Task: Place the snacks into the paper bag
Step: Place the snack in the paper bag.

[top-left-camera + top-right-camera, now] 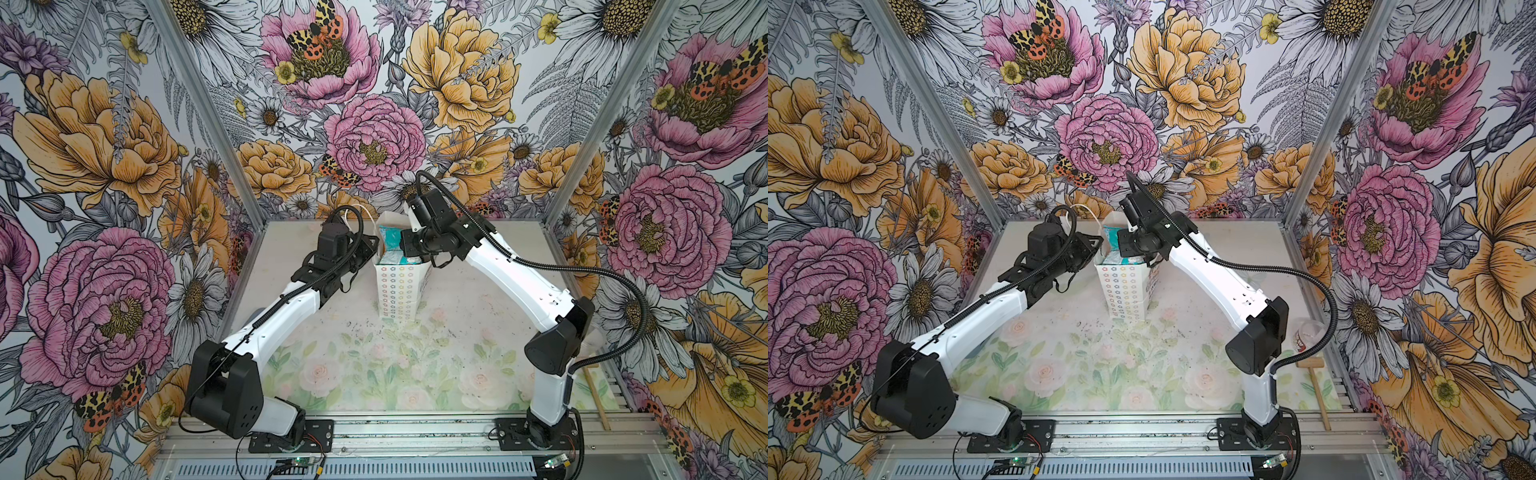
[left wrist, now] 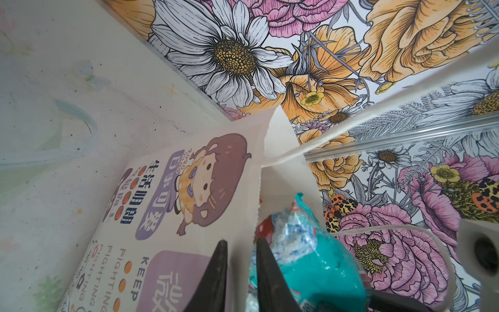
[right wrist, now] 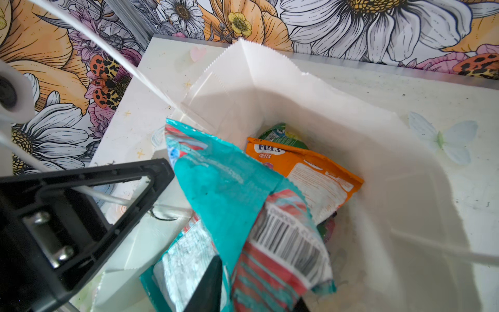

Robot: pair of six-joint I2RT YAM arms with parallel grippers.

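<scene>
The paper bag (image 1: pixel 397 291) (image 1: pixel 1121 291) stands upright at the back middle of the table, white with rows of flower rings; its cartoon-face side (image 2: pixel 189 216) shows in the left wrist view. A teal snack packet (image 1: pixel 390 235) (image 2: pixel 318 259) (image 3: pixel 224 183) sticks out of its mouth. Deeper inside lie an orange FOX'S packet (image 3: pixel 318 173) and a green one (image 3: pixel 275 132). My left gripper (image 2: pixel 241 243) (image 1: pixel 372 245) straddles the bag's rim, one finger outside and one inside, jaws slightly open. My right gripper (image 3: pixel 256 283) (image 1: pixel 405 245) is over the bag mouth, jaws apart with the teal packet between them.
A small wooden mallet (image 1: pixel 1316 386) and a clear plastic cup (image 1: pixel 1308 332) sit by the right wall. The bag's white cord handle (image 2: pixel 378 113) arches up near both grippers. Flowered walls close in the table (image 1: pixel 332 365) on three sides.
</scene>
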